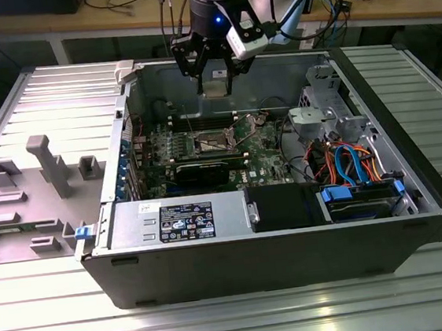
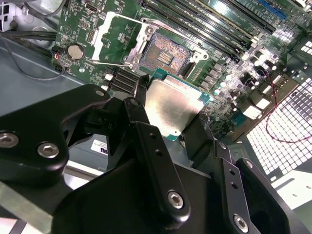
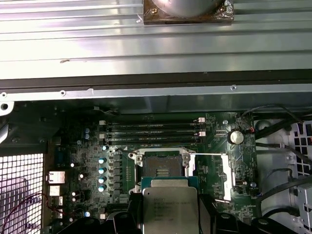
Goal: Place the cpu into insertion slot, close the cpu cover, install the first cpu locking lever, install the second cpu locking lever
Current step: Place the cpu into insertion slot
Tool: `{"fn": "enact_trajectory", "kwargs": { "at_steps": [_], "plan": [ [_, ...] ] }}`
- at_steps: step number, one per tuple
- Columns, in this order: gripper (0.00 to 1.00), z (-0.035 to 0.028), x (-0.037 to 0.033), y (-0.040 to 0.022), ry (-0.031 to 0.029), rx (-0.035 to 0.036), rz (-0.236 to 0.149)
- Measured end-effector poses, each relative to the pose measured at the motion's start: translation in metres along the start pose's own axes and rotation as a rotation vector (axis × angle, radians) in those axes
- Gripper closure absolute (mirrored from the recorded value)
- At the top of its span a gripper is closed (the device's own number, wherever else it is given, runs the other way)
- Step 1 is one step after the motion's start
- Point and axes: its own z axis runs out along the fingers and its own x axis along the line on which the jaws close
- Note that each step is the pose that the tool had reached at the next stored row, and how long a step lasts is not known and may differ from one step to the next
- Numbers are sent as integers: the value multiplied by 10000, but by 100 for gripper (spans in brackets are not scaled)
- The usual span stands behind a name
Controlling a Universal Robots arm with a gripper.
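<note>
ribbed metal table [image 1: 222,323], open computer case [image 1: 294,260]: your gripper [image 1: 214,89] clamps the cpu [image 2: 170,107] above the board. the insertion slot [image 1: 208,141] lies bare at six o'clock of it in the exterior view, the cpu cover [image 1: 252,121] raised at its three o'clock.

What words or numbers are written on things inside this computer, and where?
No text can be read.
The black label on the power supply: print too small.
The cpu, held in the gripper: faint marks, unreadable.
The white sticker beyond the gripper: blurred.
The circuit board: tiny markings, unreadable.
</note>
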Motion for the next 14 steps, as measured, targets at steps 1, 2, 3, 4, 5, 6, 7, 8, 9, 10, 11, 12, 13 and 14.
{"fn": "enact_trajectory", "kwargs": {
  "at_steps": [1,2,3,4,5,6,7,8,9,10,11,12,13,14],
  "plan": [
    [45,3,0,0,0,0,0],
    [45,4,0,-1,1,1,0],
    [45,5,0,-1,1,1,1],
    [45,5,0,-1,1,1,0],
    [45,5,0,-1,1,1,0],
    [45,6,0,-1,0,1,0],
    [45,6,0,-1,1,0,0],
    [45,6,0,-1,1,1,0],
    [45,6,0,-1,1,1,0],
    [45,6,0,-1,0,1,0],
    [45,6,0,-1,1,1,0],
    [45,6,0,-1,0,1,6],
    [45,7,0,-1,-1,0,21],
    [45,7,0,-1,-5,0,56]
  ]
}}
